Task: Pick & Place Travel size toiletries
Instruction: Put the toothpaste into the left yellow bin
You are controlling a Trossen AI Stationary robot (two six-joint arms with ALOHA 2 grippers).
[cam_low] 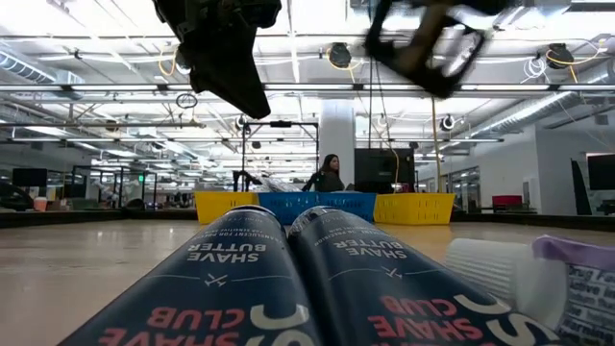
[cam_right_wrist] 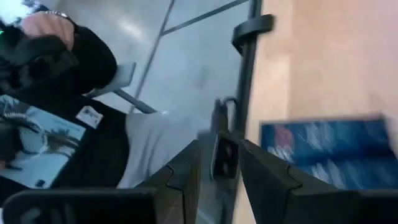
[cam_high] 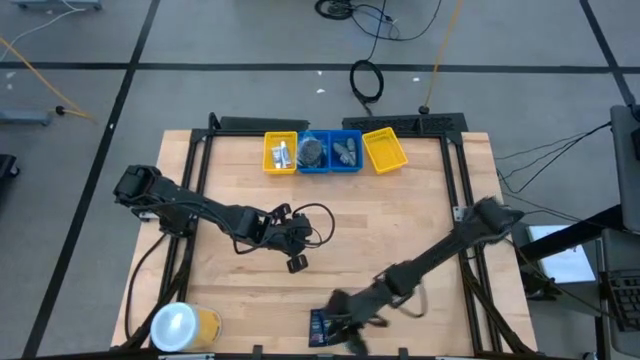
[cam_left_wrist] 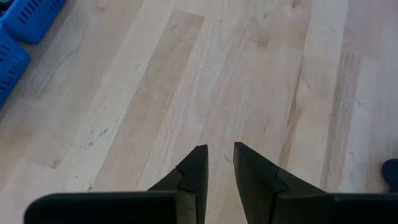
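High view: wooden table (cam_high: 400,230) with four small trays in a row at top centre. In order from the picture's left: yellow tray (cam_high: 280,152) holding small white tubes (cam_high: 282,155); blue tray (cam_high: 313,153) with dark grey round contents; second blue tray (cam_high: 346,152) with greyish items, not identifiable; second yellow tray (cam_high: 385,150), tilted.

Large yellow round container with white top (cam_high: 183,327) sits at the lower left of the table.

Left gripper (cam_high: 297,262) hangs over the table centre, a little left of the middle. Left wrist view: its fingers (cam_left_wrist: 194,171) stand a small way apart over bare wood, nothing between them. A blue tray corner (cam_left_wrist: 18,31) shows at upper left of that view.

Right gripper (cam_high: 338,312) is at the bottom edge of the table, centre, above the navy flat packets (cam_high: 322,328), not touching them. Right wrist view: fingers (cam_right_wrist: 186,171) are parted with a gap between them and no packet in the gap; the navy packets (cam_right_wrist: 326,152) lie on the wood at right of frame, just beside the table edge.

Low view: two navy packets (cam_low: 288,279) lie side by side, filling the foreground, lettering "SHAVE BUTTER CLUB". A white cap and purple-labelled item (cam_low: 538,279) sits at lower right. A person (cam_low: 329,173) shows in the room behind the trays.

Right wrist view also shows a person (cam_right_wrist: 56,93) beyond the table edge at left.
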